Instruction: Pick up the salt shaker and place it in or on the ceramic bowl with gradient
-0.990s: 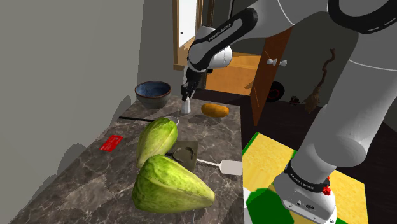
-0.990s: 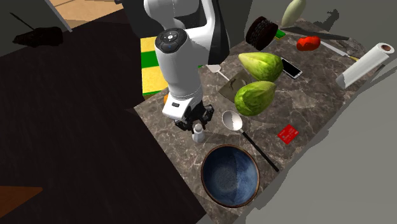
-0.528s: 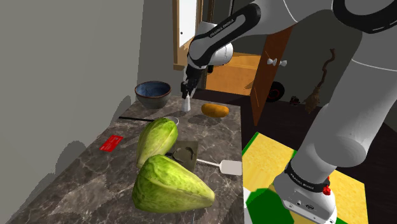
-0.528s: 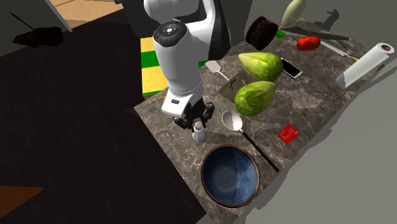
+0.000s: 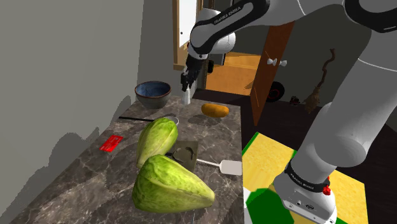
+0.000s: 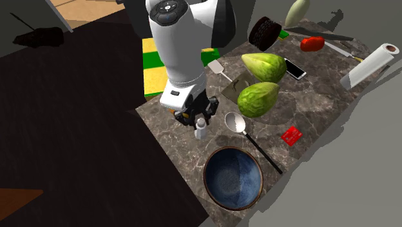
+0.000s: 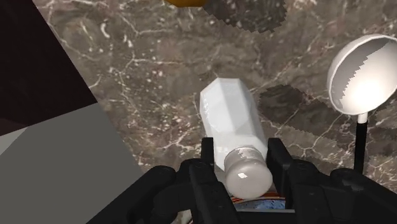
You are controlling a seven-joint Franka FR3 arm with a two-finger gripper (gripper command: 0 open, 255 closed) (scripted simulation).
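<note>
Shoulder view, upper left of middle: the blue bowl (image 5: 153, 93) sits on the counter (image 5: 83, 172), close to the grey wall (image 5: 63, 57). Just right of it the gripper (image 5: 186, 88) is clamped on the white salt shaker (image 5: 187, 98) — its fingers (image 7: 278, 156) squeeze the neck. The shaker hangs in the air, a bit tilted.

To do this bit well: hold the squeeze tight, carry it toward the bowl high enough to clear the rim, and go slow so it can't tip more. Let go only over the middle.

Room: bare counter btwn shaker & bowl, nothing tall there. Watch the counter edge — v. close by the shaker. In the second exterior view a spoon (image 6: 235, 122) lies just right of the shaker.
</note>
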